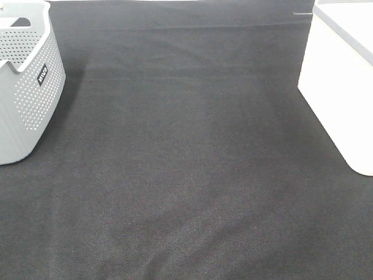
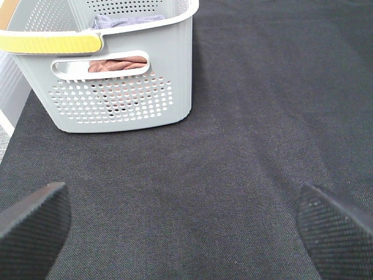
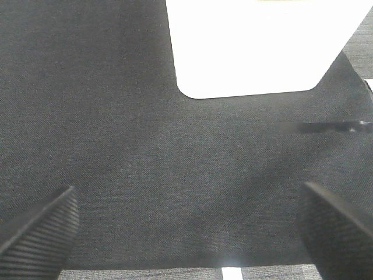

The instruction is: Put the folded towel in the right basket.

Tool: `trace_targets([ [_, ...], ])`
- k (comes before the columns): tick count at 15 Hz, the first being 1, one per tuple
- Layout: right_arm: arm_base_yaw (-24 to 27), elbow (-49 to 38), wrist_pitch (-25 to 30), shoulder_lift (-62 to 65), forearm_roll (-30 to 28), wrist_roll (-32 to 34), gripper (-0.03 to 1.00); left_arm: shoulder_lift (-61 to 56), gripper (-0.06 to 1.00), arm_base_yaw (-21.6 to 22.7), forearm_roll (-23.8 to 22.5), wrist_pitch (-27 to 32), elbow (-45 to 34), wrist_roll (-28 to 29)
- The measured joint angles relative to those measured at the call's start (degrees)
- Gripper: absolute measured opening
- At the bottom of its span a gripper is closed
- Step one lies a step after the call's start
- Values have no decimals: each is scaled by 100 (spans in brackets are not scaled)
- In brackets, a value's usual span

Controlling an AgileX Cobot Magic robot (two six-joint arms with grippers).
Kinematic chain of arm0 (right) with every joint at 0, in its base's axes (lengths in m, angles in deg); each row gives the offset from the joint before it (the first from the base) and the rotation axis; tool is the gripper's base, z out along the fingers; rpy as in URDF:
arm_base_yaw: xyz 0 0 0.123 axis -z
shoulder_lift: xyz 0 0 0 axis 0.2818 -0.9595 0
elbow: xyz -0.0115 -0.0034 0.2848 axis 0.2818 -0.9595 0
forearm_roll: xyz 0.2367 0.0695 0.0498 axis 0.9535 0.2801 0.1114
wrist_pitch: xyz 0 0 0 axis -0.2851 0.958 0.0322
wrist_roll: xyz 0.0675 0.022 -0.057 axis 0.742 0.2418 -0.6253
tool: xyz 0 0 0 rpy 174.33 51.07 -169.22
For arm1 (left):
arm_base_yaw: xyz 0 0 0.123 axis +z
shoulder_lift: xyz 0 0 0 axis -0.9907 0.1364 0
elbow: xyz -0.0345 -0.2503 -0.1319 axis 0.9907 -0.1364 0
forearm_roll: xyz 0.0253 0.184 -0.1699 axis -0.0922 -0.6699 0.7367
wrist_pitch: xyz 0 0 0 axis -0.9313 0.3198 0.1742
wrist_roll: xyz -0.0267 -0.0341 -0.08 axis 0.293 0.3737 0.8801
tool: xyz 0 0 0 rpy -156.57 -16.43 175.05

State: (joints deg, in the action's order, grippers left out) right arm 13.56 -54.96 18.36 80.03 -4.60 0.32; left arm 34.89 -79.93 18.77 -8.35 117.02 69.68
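Note:
A grey perforated basket (image 1: pixel 26 81) stands at the left edge of the table; the left wrist view (image 2: pixel 116 76) shows towels inside it, a brownish one (image 2: pixel 116 64) through the handle slot and a purple-grey one (image 2: pixel 125 22) above. A white basket (image 1: pixel 344 81) stands at the right edge, also in the right wrist view (image 3: pixel 256 46). My left gripper (image 2: pixel 186 233) is open and empty over the black cloth in front of the grey basket. My right gripper (image 3: pixel 186 233) is open and empty in front of the white basket. Neither arm shows in the high view.
A black cloth (image 1: pixel 186 163) covers the table between the two baskets. A yellow handle (image 2: pixel 49 42) lies across the grey basket's rim. The table's edge with a white mark (image 3: pixel 231 273) shows in the right wrist view.

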Motion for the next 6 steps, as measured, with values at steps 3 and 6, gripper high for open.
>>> trace_targets([
  [3, 0, 0, -6, 0, 0, 0, 98, 0, 98, 0, 0, 0, 0, 0],
  [6, 0, 0, -6, 0, 0, 0, 98, 0, 98, 0, 0, 0, 0, 0],
])
